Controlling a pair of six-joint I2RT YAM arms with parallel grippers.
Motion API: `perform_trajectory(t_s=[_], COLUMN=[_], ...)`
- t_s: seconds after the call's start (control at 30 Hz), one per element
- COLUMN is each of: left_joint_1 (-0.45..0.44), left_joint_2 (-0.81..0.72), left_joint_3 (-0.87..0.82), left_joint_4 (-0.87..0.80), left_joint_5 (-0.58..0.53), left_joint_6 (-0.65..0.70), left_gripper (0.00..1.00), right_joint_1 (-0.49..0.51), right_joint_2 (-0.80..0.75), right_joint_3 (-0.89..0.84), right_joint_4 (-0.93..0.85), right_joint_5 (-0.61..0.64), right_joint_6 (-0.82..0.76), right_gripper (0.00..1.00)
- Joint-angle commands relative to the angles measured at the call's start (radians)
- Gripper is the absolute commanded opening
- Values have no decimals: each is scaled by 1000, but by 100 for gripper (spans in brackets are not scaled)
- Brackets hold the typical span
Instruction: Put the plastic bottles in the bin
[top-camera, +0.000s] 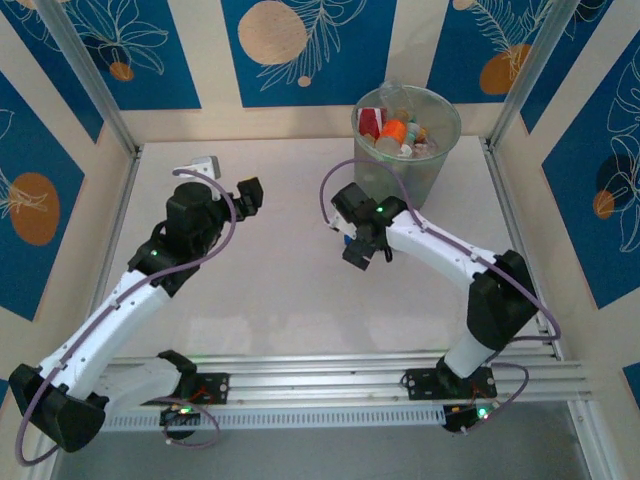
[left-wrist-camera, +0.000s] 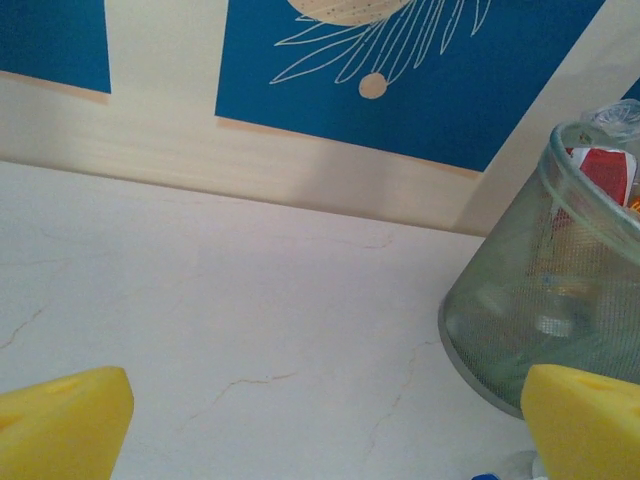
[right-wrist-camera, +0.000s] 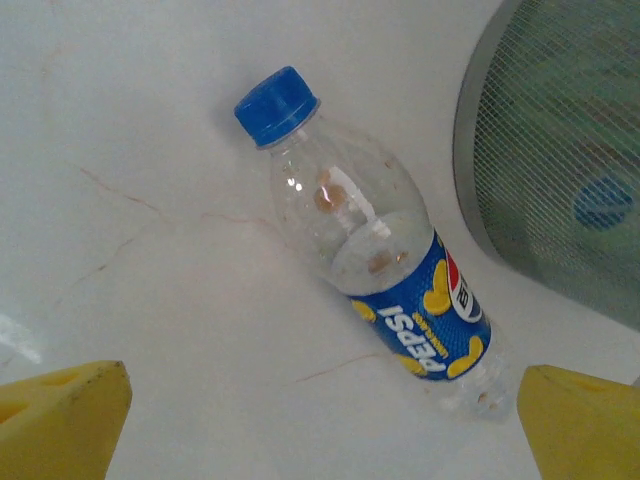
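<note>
White table (right-wrist-camera: 150, 120) bears bottle (right-wrist-camera: 380, 270) beneath right gripper (right-wrist-camera: 320, 425)

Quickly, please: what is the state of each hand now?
Left hand: open, holding nothing.
Right hand: open, holding nothing; the clear plastic bottle with blue cap lies ungripped on the table before it.

Camera setup, three views
Top looks down from behind the arms (top-camera: 130, 300); wrist cams sit close over the bench (left-wrist-camera: 250, 330), and all three catch the bin (top-camera: 440, 165).
</note>
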Motion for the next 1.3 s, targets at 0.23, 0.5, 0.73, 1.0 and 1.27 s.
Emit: perform_trajectory(t_s=[0.23,0.5,0.73,1.0,1.27], left_joint_1=[29,44,53,61,67], left_joint_2=[-13,-20,-20,-21,-21], left_joint_3=[-19,-22,-31,-33,-32], left_joint_4=[-12,-14,-9,-10,-1], left_joint_5=[2,6,12,13,25], left_joint_6=[-24,-22,-22,-22,-26], left_gripper=[100,100,100,99,100], right_joint_1=[-66,-91,-115,-123,-117], right_joint_2=[165,295,369,414,416], right_joint_3=[66,129,164,169,141], right_joint_4=[76,109,120,80,79], right_joint_5=[8,32,30,-23,-35], right_joint_6=[-192,-242,-256,-224,-194], right_gripper=[99,99,98,94,77])
